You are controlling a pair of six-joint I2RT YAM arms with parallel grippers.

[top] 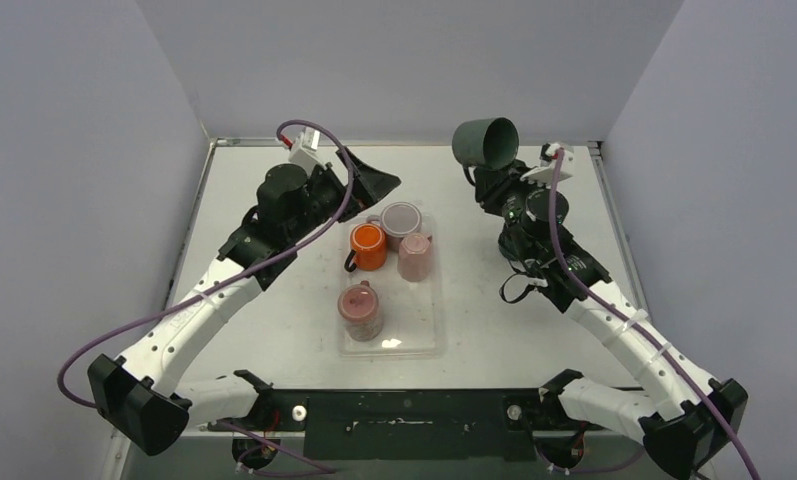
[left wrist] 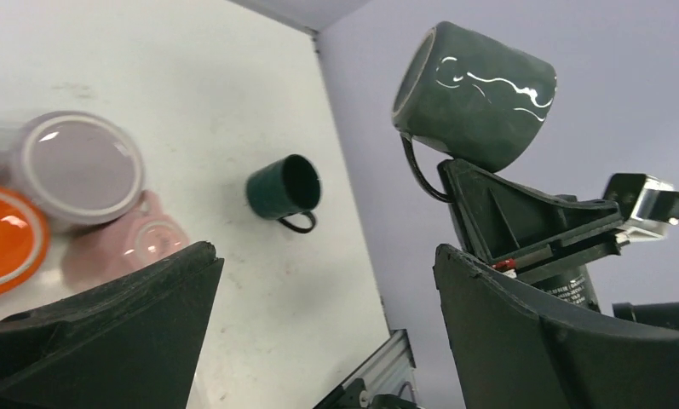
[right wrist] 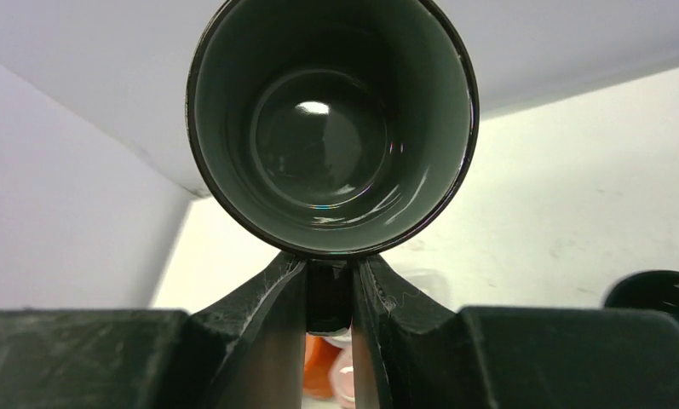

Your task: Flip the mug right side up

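- Above the far right of the table [top: 474, 340], the right gripper [right wrist: 329, 285] held the dark green mug [top: 485, 143] clear of the surface, fingers clamped on its handle.
- Mug lay tipped over, mouth facing the right wrist camera.
- Left gripper [top: 372, 182] hovered by the tray's [top: 414, 340] far end, fingers spread wide, nothing between them.
- Tray held an orange mug [top: 368, 245], a grey mug [top: 401, 220], a pink mug [top: 415, 257] and, nearer, a second pink mug [top: 360, 310].
- Small green cup [left wrist: 284, 189] sat on the table right of the tray; could not tell its attitude.
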